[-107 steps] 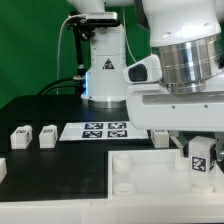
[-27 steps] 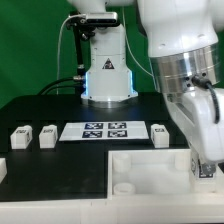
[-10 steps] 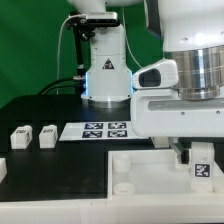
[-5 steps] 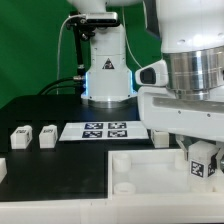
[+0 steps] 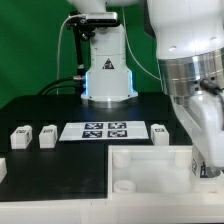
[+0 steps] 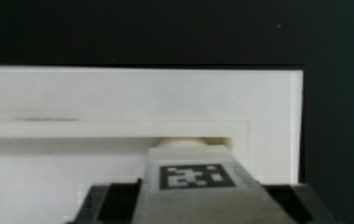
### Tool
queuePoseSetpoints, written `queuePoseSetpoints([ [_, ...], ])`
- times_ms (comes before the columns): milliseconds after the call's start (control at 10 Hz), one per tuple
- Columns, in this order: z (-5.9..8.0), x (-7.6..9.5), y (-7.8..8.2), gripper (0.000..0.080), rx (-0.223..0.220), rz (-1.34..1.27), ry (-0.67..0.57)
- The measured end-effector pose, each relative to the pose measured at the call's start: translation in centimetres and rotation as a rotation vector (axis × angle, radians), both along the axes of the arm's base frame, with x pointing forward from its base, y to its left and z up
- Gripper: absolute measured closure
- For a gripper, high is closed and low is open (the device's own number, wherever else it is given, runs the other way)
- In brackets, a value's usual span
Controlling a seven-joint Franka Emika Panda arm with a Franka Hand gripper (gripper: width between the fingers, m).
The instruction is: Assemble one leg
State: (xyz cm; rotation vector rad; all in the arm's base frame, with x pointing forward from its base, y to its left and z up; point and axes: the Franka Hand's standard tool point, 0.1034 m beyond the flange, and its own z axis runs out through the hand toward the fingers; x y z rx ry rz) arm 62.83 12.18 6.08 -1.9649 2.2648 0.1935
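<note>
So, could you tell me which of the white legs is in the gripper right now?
The leg over the large white part's corner at the exterior view's right; three others sit loose on the black table.

Robotics laboratory. A green backdrop (image 5: 40, 40) stands behind the far edge of a black surface (image 5: 40, 110); the arm's base (image 5: 107, 75) is mounted at that edge, with cables (image 5: 66, 80) beside it and the marker board (image 5: 105, 130) lying flat.

The table (image 5: 30, 110) was black, the marker board (image 5: 105, 130) white with black-and-white square tags, the loose legs (image 5: 20, 136) white with such tags, the tray-like part (image 5: 150, 165) plain white, the backdrop green.
</note>
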Motion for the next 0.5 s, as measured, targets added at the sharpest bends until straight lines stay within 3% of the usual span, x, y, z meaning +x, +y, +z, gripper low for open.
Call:
queuePoseSetpoints([
  [300,0.03,-0.04,-0.25,0.0505,-0.007,-0.229,0.039],
  [500,0.03,-0.08,-0.40,0.0505,-0.023,-0.241,0.038],
])
